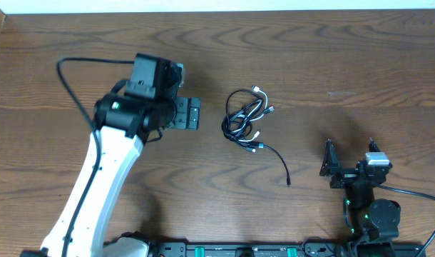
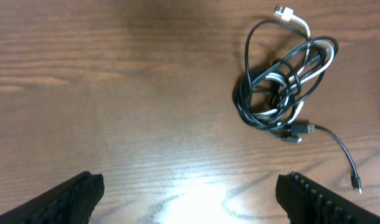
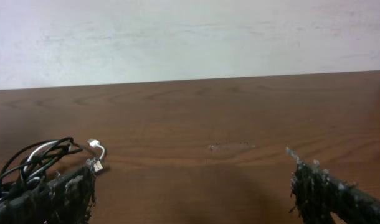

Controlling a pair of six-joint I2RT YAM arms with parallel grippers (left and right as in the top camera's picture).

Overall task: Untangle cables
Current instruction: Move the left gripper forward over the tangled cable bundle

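the left arm point(image 1: 96, 178) stretches out from the near left, its white link slanting up and to the right to a black wrist. the left gripper point(image 1: 189, 113) sits on the wrist's right side. in the left wrist view its two fingers point(image 2: 71, 199) stand wide apart at the lower corners, with nothing held. the right arm point(image 1: 378, 214) is folded low and close to its base at the near right. the right gripper point(image 1: 351, 153) points away from the base, also spread wide, nothing between its tips.
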